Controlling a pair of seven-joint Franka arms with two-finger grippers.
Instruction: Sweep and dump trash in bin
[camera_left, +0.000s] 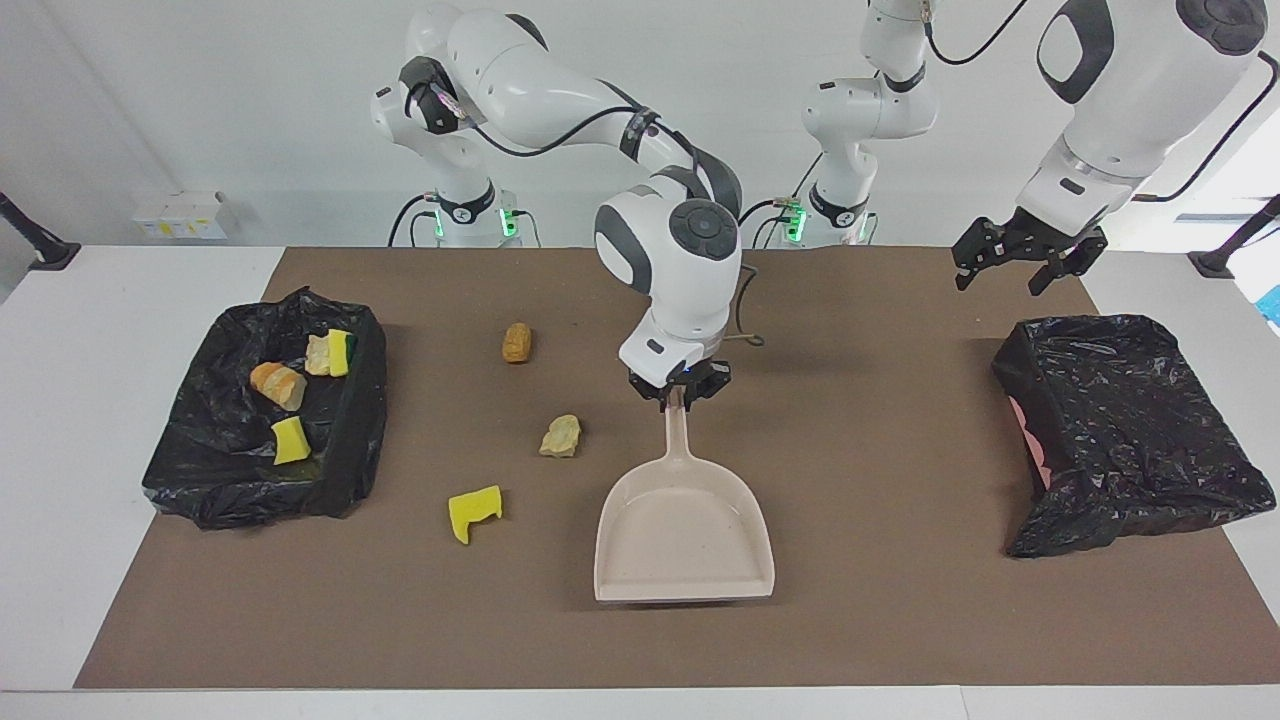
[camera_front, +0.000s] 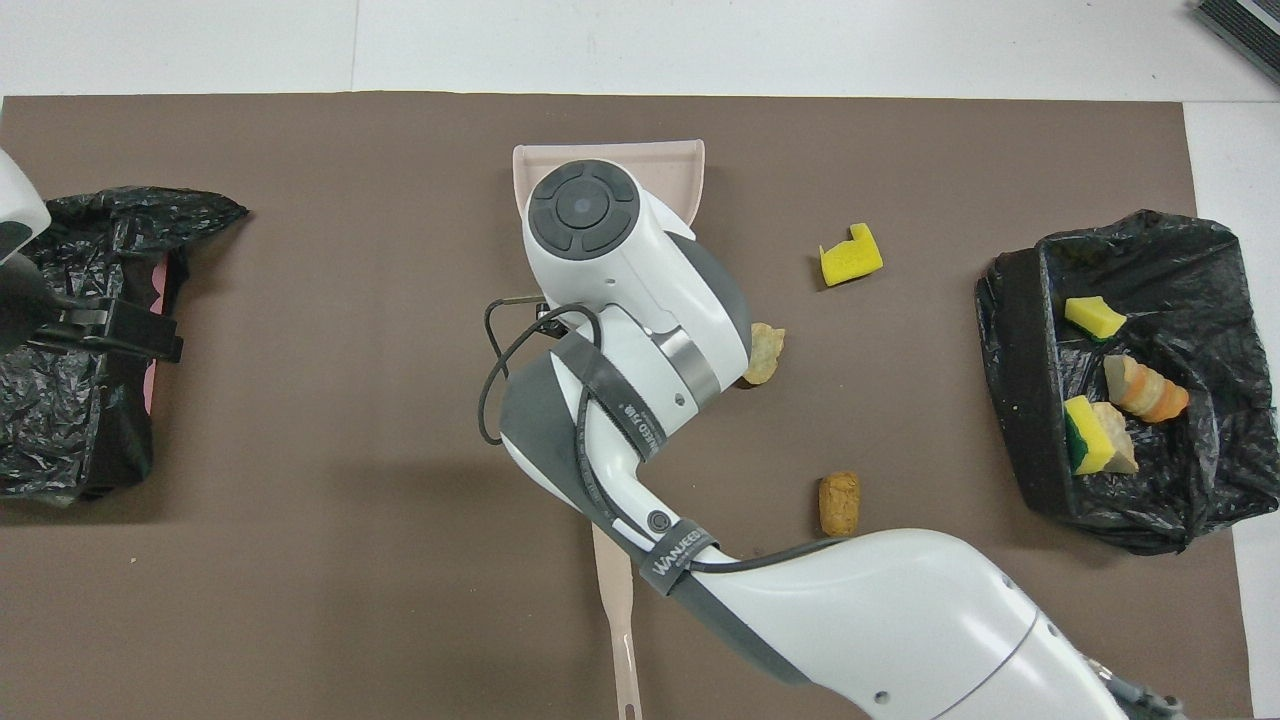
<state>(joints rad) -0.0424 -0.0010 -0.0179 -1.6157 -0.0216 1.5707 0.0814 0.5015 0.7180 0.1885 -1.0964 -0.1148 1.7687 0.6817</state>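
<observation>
Right gripper (camera_left: 680, 392) is gripping the dustpan (camera_left: 684, 535) handle near the tabletop's middle; left gripper (camera_left: 1015, 262) is waiting, fingers spread; three trash scraps (camera_left: 474, 511) are lying loose, needing the brush (camera_front: 618, 610) next.

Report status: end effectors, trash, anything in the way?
Right end effector shut on dustpan handle, left end effector open, waiting over mat. Three scraps loose: yellow sponge, two tan lumps. Nothing in the way.
</observation>
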